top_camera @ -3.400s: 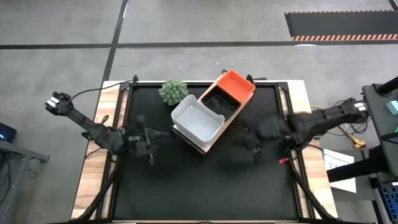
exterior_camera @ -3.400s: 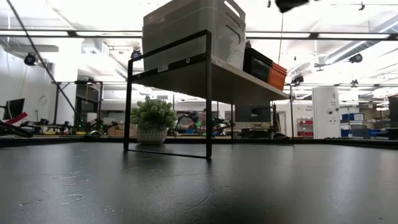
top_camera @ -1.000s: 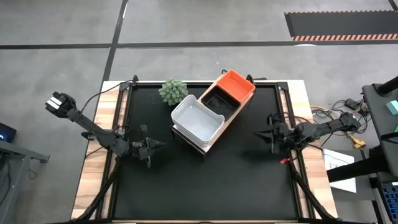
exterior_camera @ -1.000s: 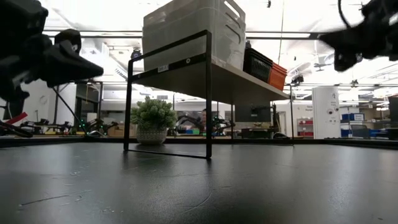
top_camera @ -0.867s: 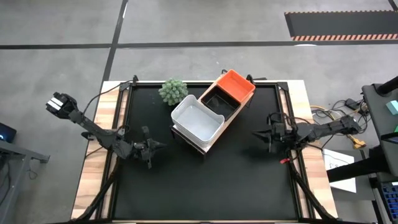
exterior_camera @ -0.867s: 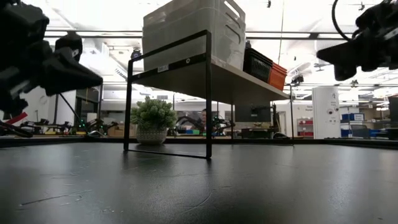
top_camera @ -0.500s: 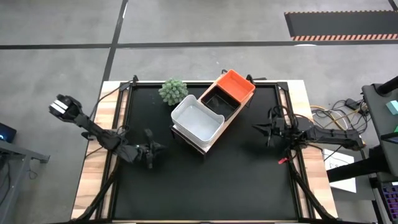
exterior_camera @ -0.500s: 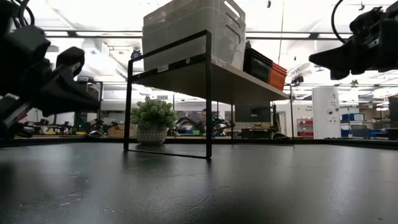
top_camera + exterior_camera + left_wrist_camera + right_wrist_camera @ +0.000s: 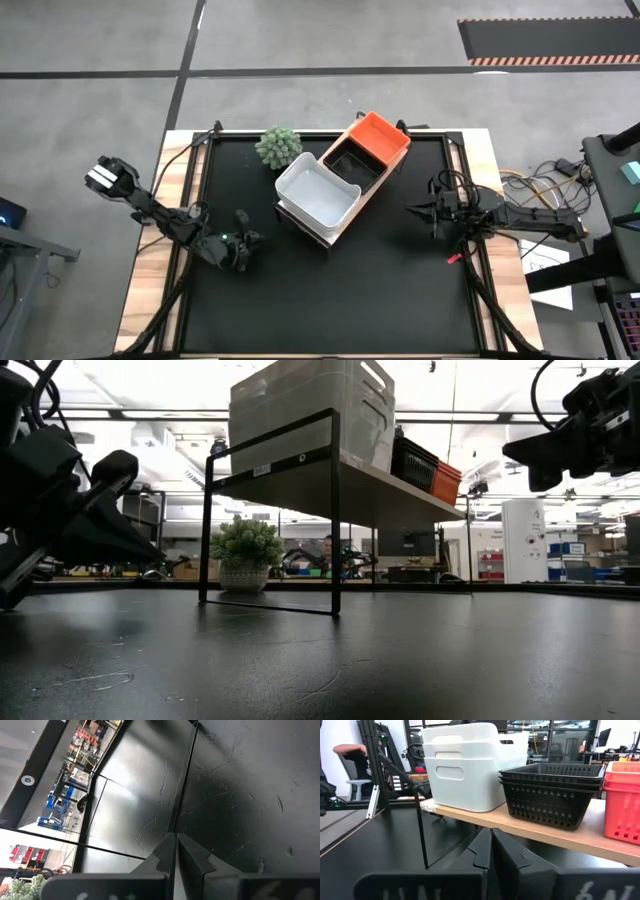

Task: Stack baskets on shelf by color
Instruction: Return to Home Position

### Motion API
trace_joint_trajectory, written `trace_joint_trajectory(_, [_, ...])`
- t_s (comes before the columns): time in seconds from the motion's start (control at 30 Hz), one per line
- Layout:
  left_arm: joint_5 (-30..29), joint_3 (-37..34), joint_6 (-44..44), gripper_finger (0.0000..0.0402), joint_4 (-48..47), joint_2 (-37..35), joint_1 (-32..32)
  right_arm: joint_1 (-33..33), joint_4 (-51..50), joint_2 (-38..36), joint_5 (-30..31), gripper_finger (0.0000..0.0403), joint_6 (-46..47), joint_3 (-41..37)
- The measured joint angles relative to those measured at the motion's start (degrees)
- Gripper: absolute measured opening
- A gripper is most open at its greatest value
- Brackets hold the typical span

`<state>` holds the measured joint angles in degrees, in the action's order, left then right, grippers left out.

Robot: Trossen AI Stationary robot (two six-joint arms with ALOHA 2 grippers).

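A black rectangular surface [image 9: 330,300] in an open workshop with a grey floor carries a light-wood shelf board [image 9: 546,832] on a dark wire frame, set diagonally near the far middle of the surface. Three colour-sorted groups stand in a row on the shelf. Nested white plastic baskets [image 9: 318,190] with handle cut-outs occupy the near end, and black slatted baskets [image 9: 354,162] sit in the middle, close against them. Orange-red baskets [image 9: 379,135] take the far end. Each group holds one colour only, so the sorting appears complete. A small green spiky plant [image 9: 279,146] in a pot stands on the surface just beside the shelf's far-left side. The left gripper [image 9: 176,840] lies low over the left part of the surface, well apart from the shelf, its fingers pressed together on nothing. The right gripper [image 9: 412,208] hangs to the right of the shelf, pointing toward it, fingers likewise closed and empty. Both arms sit clear of the shelf, presumably so that parking them cannot disturb the stacks.
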<state>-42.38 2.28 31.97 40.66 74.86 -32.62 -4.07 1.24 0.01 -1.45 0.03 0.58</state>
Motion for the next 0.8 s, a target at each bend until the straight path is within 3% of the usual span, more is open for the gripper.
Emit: trace_joint_trajectory(0.8, [0.3, 1.2, 0.3, 0.0002, -0.8, -2.1, 0.0, 0.0, 0.7, 2.8, 0.0, 0.0009, -0.2, 0.2])
